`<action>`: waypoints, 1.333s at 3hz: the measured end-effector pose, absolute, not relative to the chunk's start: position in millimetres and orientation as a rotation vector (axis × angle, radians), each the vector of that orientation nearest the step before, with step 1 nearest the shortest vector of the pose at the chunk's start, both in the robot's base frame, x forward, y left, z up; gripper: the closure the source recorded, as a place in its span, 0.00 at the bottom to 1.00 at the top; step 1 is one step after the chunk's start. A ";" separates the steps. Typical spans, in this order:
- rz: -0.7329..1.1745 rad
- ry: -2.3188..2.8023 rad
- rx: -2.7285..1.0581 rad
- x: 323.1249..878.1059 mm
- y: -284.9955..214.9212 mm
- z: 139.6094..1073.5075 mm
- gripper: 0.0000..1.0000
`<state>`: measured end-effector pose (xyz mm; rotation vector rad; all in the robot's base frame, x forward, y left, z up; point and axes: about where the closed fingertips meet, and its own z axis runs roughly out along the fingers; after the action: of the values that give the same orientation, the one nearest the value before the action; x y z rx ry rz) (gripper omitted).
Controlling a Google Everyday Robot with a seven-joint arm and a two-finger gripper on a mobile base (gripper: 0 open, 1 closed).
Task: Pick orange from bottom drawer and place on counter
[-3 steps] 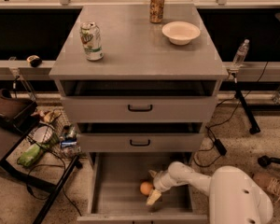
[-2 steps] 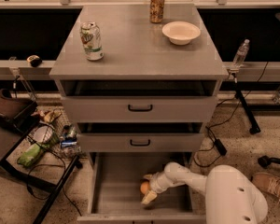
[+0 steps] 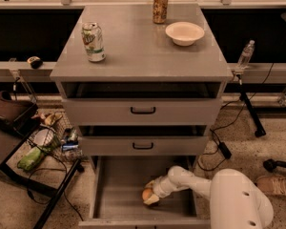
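Down on the bottom drawer (image 3: 109,194) floor sits the orange (image 3: 145,195), with the gripper (image 3: 150,193) right against it; whether it has a hold cannot be told. Probably the grasp step. Next needs a firm hold, then a lift clear to the counter (image 3: 200,61).

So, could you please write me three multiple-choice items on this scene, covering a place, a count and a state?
1. How many cans stand on the counter? A one; B two; C three.
2. Where is the orange? A on the counter; B in the bottom drawer; C out of view.
3. The bottom drawer is: A open; B shut; C removed.
Answers: 1 B, a green can and a tan can; 2 B, it lies on the drawer floor at the gripper; 3 A, it is pulled out with the gripper inside.
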<state>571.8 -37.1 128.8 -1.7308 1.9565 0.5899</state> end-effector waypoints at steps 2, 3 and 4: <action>0.592 1.934 -1.722 562.3 -35.8 138.6 1.00; 0.478 1.856 -1.678 575.1 -59.2 201.7 1.00; 0.373 1.703 -1.664 570.1 -82.4 317.3 1.00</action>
<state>570.1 -82.4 317.3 -1.6642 1.7034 0.3729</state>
